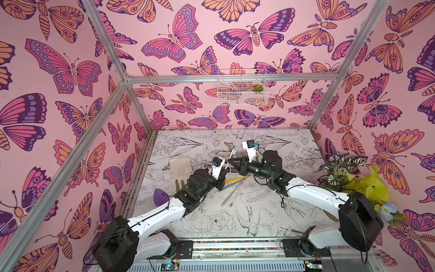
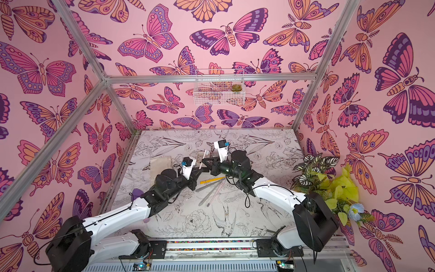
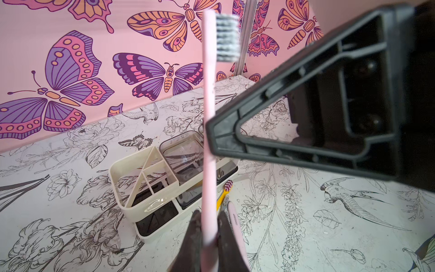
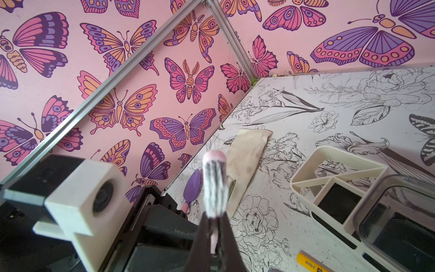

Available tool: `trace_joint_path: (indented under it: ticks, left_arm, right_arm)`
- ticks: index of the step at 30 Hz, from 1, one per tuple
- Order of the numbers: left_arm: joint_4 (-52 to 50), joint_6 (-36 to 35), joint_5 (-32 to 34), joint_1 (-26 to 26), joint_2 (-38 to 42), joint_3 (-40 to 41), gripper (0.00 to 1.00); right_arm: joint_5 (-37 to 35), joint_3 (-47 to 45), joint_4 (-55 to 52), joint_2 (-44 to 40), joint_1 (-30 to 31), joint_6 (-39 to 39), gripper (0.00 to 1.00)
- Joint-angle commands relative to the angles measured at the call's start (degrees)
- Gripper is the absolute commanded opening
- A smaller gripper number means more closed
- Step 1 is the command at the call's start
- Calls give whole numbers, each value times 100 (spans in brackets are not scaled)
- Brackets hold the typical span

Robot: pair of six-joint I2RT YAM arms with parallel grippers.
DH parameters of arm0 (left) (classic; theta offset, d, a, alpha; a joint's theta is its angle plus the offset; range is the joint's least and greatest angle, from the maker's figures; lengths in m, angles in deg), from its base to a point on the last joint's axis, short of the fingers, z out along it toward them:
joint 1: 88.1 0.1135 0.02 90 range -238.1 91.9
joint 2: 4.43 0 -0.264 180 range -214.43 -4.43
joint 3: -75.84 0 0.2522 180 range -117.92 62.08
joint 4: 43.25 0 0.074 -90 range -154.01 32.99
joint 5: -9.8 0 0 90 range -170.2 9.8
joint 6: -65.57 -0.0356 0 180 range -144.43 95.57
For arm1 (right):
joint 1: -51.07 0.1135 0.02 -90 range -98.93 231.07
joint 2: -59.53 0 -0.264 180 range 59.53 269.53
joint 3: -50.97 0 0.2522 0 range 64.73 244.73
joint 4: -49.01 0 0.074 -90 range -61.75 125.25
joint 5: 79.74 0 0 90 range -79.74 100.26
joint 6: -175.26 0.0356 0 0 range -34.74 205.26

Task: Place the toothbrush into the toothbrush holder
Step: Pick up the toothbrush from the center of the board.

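A pink toothbrush point(image 3: 209, 106) stands upright in the air above the flower-printed table point(image 3: 306, 235), bristles at the top. The left gripper point(image 3: 209, 219) is clamped on its lower handle. The right gripper point(image 4: 214, 219) pinches it higher up. The white toothbrush holder point(image 3: 122, 169) sits on the table nearby.

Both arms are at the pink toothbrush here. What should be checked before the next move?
1. Left hand shut on the pink toothbrush handle: ok.
2. Only one hand holding it: not ok; the right hand is also shut on its neck, under the bristles.
3. Toothbrush holder standing upright: ok.
4. Its divided slots free: ok.
5. Yellow toothbrush clear of the holder: cannot tell; it lies right beside it.
6. Handle length below the left hand: cannot tell, hidden.
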State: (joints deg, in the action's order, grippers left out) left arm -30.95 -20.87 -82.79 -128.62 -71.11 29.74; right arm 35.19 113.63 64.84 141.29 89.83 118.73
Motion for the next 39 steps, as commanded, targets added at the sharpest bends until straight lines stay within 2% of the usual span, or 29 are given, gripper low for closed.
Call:
trace_joint_path:
  ticks: [1, 6, 8, 10, 17, 18, 21, 25, 29, 33, 35, 39]
  left_arm:
    - [153, -48, -472, -69, 32, 65, 0]
    - [129, -45, -471, -69, 58, 105, 0]
    - [115, -54, -454, -71, 80, 111, 0]
    - [112, -51, -406, -66, 112, 133, 0]
    - [113, -27, -195, -68, 234, 199, 0]
    - [110, -22, -172, -69, 247, 209, 5]
    - [-38, -44, -32, -71, 303, 202, 37]
    - [-171, -87, 54, -69, 430, 218, 57]
    - [-173, -34, 188, -70, 582, 313, 58]
    - [-219, 2, 582, -71, 745, 389, 68]
    - [-267, 101, 1079, -65, 837, 452, 70]
    - [-548, 533, 2527, -62, 1021, 570, 73]
  right_arm:
    - [37, 238, 135, 101, 18, 18, 15]
    - [18, 295, 172, 143, 18, 19, 28]
    - [40, 301, 214, 163, 17, 29, 21]
    - [-14, 310, 166, 174, 22, 21, 0]
    - [-91, 313, 58, 190, 20, 14, 0]
    - [-122, 317, 22, 187, 25, -6, 0]
    - [-265, 446, -216, 230, 18, -147, 0]
    - [-400, 940, -849, 397, 17, -497, 0]
    - [-501, 1259, -1011, 511, 25, -659, 0]
    - [-666, 1541, -1161, 645, 22, -833, 0]
    - [-857, 1699, -1282, 737, 21, -1000, 0]
    - [-1213, 2175, -1523, 1148, 24, -1402, 0]
